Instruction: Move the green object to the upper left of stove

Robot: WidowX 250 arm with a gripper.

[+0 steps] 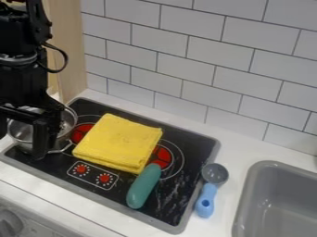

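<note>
My gripper hangs at the left edge, over the metal pot at the stove's left end, with its fingers apart: open. The green object, long and rounded, lies on the front right part of the black stove. Its upper end is by the right red burner and close to the folded yellow cloth's corner. The gripper is well to the left of it, with the cloth in between.
The yellow cloth covers the stove's middle. Partly behind the gripper stands the metal pot. A blue-handled scoop lies right of the stove, before the grey sink. A tiled wall rises behind.
</note>
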